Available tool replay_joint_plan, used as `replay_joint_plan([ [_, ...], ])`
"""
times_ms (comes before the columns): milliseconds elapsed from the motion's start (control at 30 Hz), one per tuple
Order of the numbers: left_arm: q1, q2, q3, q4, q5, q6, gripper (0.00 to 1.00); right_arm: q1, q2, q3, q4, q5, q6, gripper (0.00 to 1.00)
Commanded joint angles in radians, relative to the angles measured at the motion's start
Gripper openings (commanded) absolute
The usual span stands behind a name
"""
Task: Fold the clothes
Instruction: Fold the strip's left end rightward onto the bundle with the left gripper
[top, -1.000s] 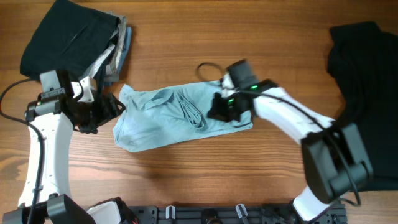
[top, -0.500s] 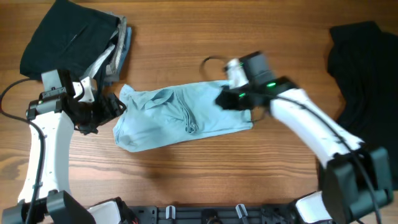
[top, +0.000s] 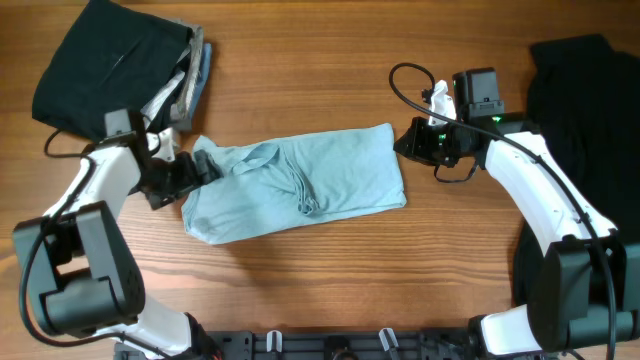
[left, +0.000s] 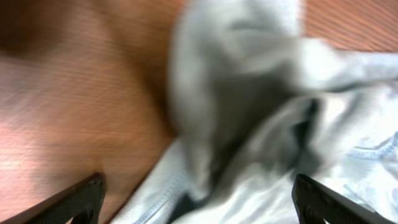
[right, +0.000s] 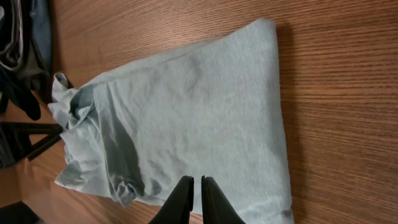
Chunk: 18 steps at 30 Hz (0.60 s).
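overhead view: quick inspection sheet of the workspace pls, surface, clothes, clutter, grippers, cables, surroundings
surface: wooden table, bare wood grain around the clothes
job's things: light blue shirt folded into a rough rectangle mid-table, bunched at its left end; black garment at the right edge; dark folded pile top left
clutter: nothing seen
grippers: left gripper open at the shirt's bunched left end; right gripper shut, holding nothing, by the shirt's right edge
cables: black cable loops above the right arm, clear of the shirt
surroundings: black rail along the near table edge
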Motion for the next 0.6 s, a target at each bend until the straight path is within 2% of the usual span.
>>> replay_joint_plan([
  [0, -0.089, 0.099, -0.016, 0.037, 0.019, 0.11, 0.94, 0.001, -0.005, 0.01, 0.0, -0.023, -0.021, 0.1],
  [100, -0.146, 0.14, -0.016, 0.045, 0.019, 0.137, 0.84, 0.001, -0.005, 0.01, -0.008, -0.023, -0.021, 0.11],
  [167, -0.161, 0.15, -0.016, 0.04, -0.002, 0.138, 0.62, 0.001, -0.005, 0.01, -0.011, -0.023, -0.021, 0.11],
  [200, -0.16, 0.15, -0.016, 0.035, -0.008, 0.134, 0.45, 0.001, -0.005, 0.01, -0.014, -0.023, -0.021, 0.11],
  [233, -0.159, 0.15, -0.016, 0.024, -0.013, 0.13, 0.33, 0.001, -0.005, 0.01, -0.016, -0.023, -0.021, 0.11],
  [300, -0.15, 0.15, -0.016, -0.008, -0.045, 0.127, 0.11, 0.001, -0.005, 0.01, -0.016, -0.023, -0.025, 0.11],
  [333, -0.142, 0.149, -0.016, -0.029, -0.061, 0.127, 0.09, 0.001, -0.005, 0.01, -0.016, -0.023, -0.026, 0.11],
  [367, -0.132, 0.148, -0.016, -0.046, -0.064, 0.127, 0.23, 0.001, -0.005, 0.01, -0.016, -0.023, -0.029, 0.11],
  [400, -0.121, 0.148, -0.016, -0.064, -0.068, 0.127, 0.66, 0.001, -0.005, 0.01, -0.016, -0.023, -0.028, 0.11],
  [433, -0.116, 0.148, -0.016, -0.076, -0.082, 0.126, 0.74, 0.001, -0.005, 0.01, -0.017, -0.023, -0.031, 0.11],
  [467, -0.111, 0.148, -0.016, -0.087, -0.108, 0.109, 0.91, 0.001, -0.005, 0.01, -0.018, -0.024, -0.041, 0.11],
  [500, -0.095, 0.148, -0.016, -0.101, -0.19, 0.028, 0.99, 0.001, -0.005, 0.01, -0.024, -0.023, -0.047, 0.11],
  [567, -0.054, 0.148, -0.016, -0.111, -0.232, -0.012, 1.0, 0.001, -0.005, 0.01, -0.029, -0.023, -0.052, 0.11],
])
